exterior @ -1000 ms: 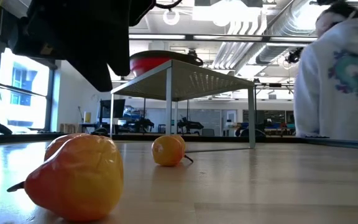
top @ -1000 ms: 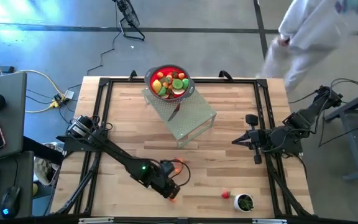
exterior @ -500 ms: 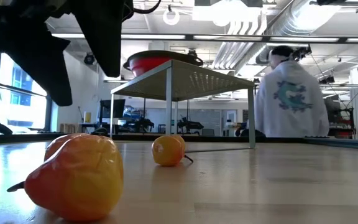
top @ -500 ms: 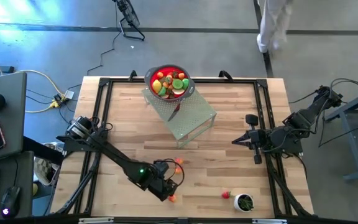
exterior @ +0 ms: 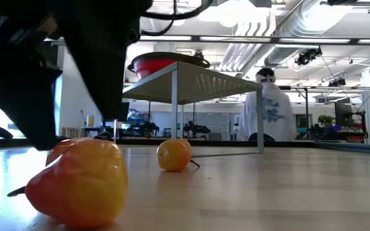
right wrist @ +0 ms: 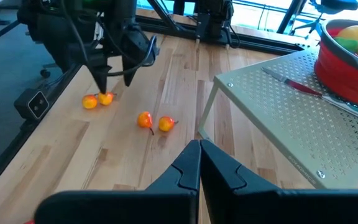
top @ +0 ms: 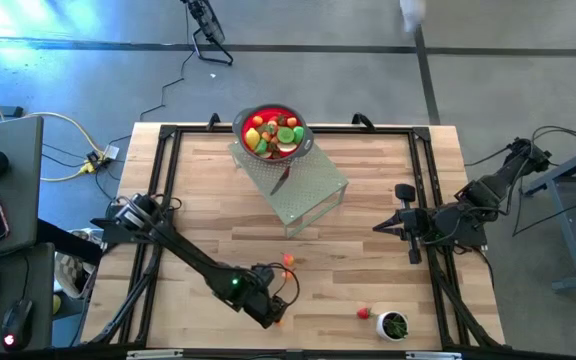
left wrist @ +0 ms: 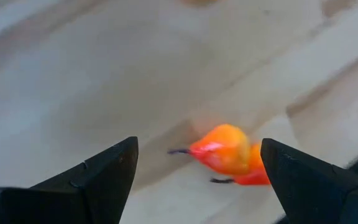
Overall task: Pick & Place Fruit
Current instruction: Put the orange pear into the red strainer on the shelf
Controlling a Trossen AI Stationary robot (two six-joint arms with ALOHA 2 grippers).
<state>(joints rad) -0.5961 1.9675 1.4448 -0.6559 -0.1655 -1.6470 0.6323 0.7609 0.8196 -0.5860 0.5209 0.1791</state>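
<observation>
Pale wooden tabletop (top: 208, 200) carried a small orange pear (left wrist: 225, 149), judged light, stiff and slippery; its belly was straddled by the wide-open, empty left gripper (left wrist: 197, 177).

We can read no words, labels, brands, numbers or signs on anything in these views of the table.

Bowl (top: 272, 133) is sitting on the rack (top: 313, 190) at table's (top: 368, 240) far edge. Left gripper (top: 276, 318) is hovering over pears (right wrist: 97, 99) near front edge; cup (top: 393, 325) is standing rightward.
</observation>
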